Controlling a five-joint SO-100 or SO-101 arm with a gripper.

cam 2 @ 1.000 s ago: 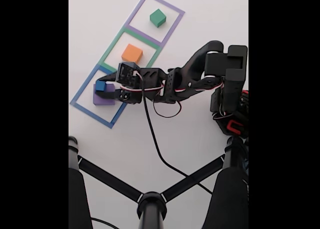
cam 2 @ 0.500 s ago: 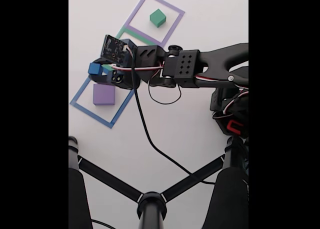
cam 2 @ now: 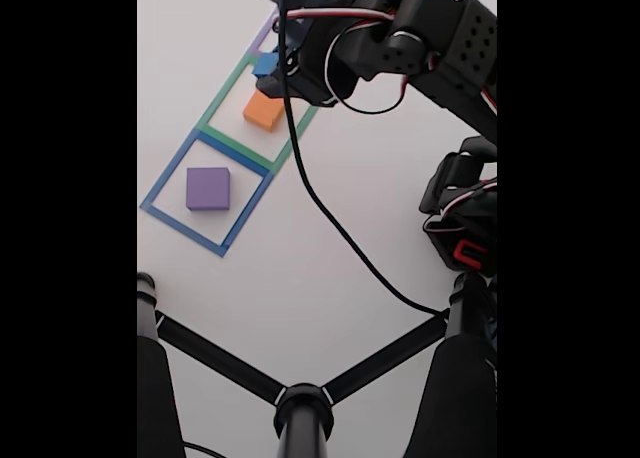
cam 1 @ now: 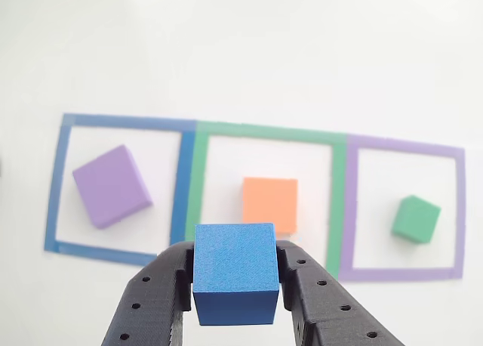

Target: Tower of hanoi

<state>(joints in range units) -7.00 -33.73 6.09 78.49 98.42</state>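
A: What does the black two-finger gripper [cam 1: 235, 285] have in the other view?

B: It is pinching the small matte blue cube [cam 1: 235, 273], one perforated black finger [cam 1: 155, 301] pressed to each side, with the cube held up off the white table [cam 1: 241, 51]. Beyond it lie three taped squares in a row. The large matte purple square block [cam 1: 112, 185] sits skewed inside the blue taped outline [cam 1: 121, 122] at the left. The matte orange square block [cam 1: 269, 204] sits in the green taped outline [cam 1: 264, 130] in the middle. The small matte green block [cam 1: 416, 218] rests in the purple taped outline [cam 1: 407, 145] at the right.

A: Does the fixed view give the same?

B: Partly. There the black arm [cam 2: 420, 33] reaches in across the top and covers much of the far end of the row. The blue cube [cam 2: 266, 64] shows as a small patch at the gripper [cam 2: 272, 70], above the orange block [cam 2: 264, 109], but I cannot tell from that angle how the fingers sit on it. The purple block [cam 2: 208, 188] lies plainly in the blue outline [cam 2: 185, 226], apart from everything else. Only part of the green outline [cam 2: 222, 100] shows there.

A: Anything the fixed view adds?

B: Yes: the arm's base with a red part [cam 2: 468, 248] at the right, a black cable [cam 2: 330, 218] trailing from the gripper across the table [cam 2: 330, 308], and the black legs of a stand [cam 2: 300, 403] meeting at the bottom.
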